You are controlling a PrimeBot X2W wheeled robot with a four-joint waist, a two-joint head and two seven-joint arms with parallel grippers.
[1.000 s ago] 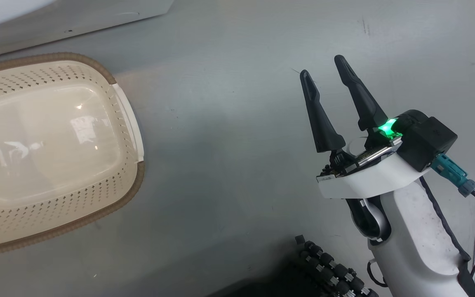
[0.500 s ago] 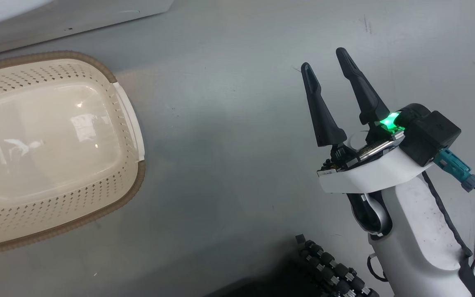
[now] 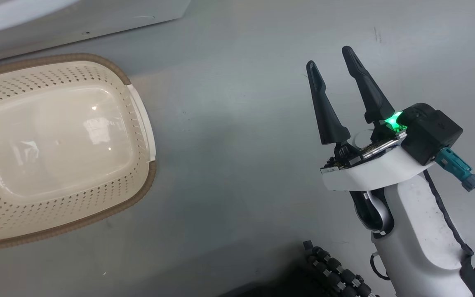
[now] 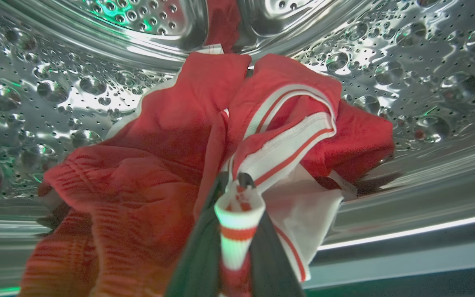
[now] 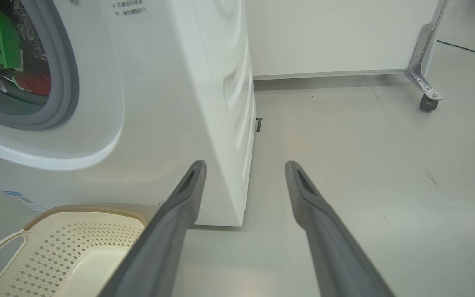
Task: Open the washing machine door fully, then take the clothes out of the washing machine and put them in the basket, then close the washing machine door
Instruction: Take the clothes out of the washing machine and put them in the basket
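Left wrist view: your left gripper [image 4: 234, 181] pinches a white, red-banded cuff of the clothes [image 4: 171, 136], an edge thin enough for the jaws to trap; the rest of the red heap lies beyond, on the steel drum of the washing machine [image 4: 406, 62]. Head view: your right gripper [image 3: 329, 57] hangs over bare floor, jaws spread and empty, well apart from the empty basket [image 3: 151, 181], which is probably set near the machine to shorten the carry

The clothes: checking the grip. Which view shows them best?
Left wrist view: the clothes lie close, a striped fold pinched in the left gripper. Right wrist view: a red patch inside the washing machine. Head view faces the basket.
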